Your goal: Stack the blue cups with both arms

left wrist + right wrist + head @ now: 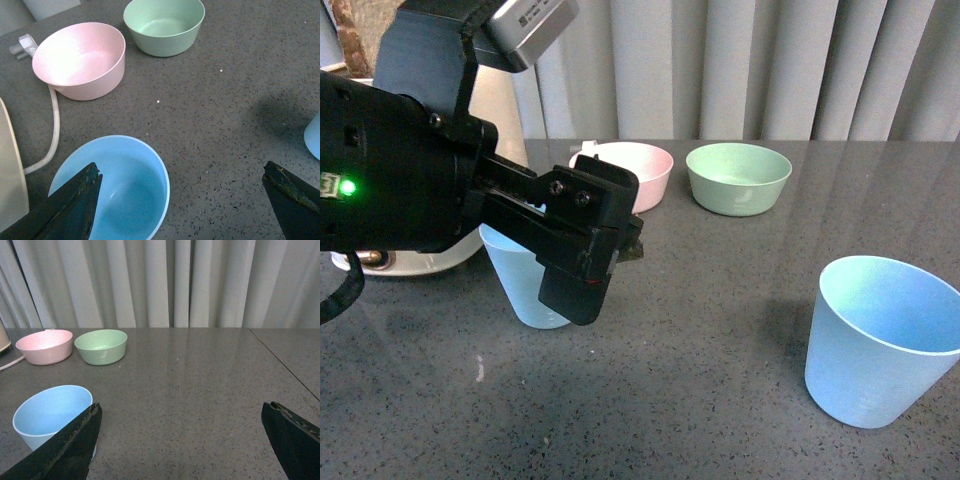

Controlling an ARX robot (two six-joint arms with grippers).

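Since one of the left fingers (70,205), spread wide open, hangs over the blue cup (130,195), going down could tip it

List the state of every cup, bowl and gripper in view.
Left blue cup: upright, empty, unstacked.
Right blue cup: upright, empty, unstacked.
Pink bowl: upright, empty.
Green bowl: upright, empty.
Left gripper: open, holding nothing.
Right gripper: open, holding nothing.
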